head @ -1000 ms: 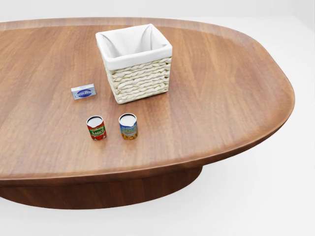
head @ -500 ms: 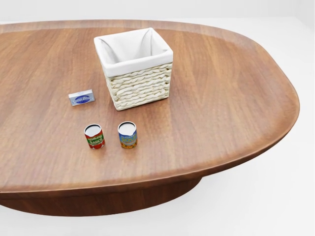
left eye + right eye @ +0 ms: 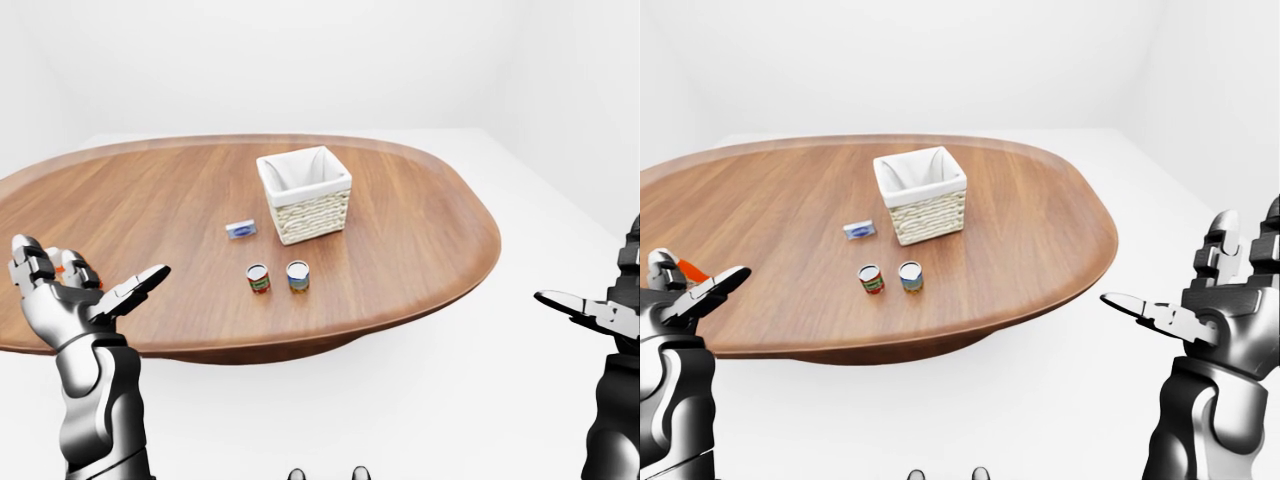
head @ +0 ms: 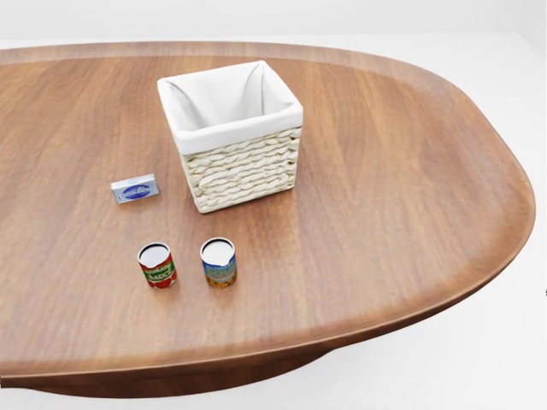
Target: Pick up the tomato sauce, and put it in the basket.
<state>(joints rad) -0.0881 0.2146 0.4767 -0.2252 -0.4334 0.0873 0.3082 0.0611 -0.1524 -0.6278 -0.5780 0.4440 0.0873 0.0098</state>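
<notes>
The tomato sauce can (image 4: 157,265), red label with a white top, stands upright on the wooden table (image 4: 385,188) in the head view, left of a blue-and-yellow can (image 4: 219,261). Above them sits the woven basket (image 4: 232,137) with its white cloth liner. My left hand (image 3: 85,290) hangs open at the lower left of the left-eye view, short of the table's near edge and far from the can (image 3: 259,279). At the lower right of the right-eye view my right hand (image 3: 1185,300) is open too, off the table's right end. Neither hand holds anything.
A small blue-and-white packet (image 4: 135,190) lies flat on the table, left of the basket. White floor and white walls surround the oval table, whose curved rim (image 4: 479,290) runs along the right and bottom of the head view.
The whole head view has shifted: table, basket and cans sit lower and larger in the picture, so the camera has moved closer. The things keep their places on the table.
</notes>
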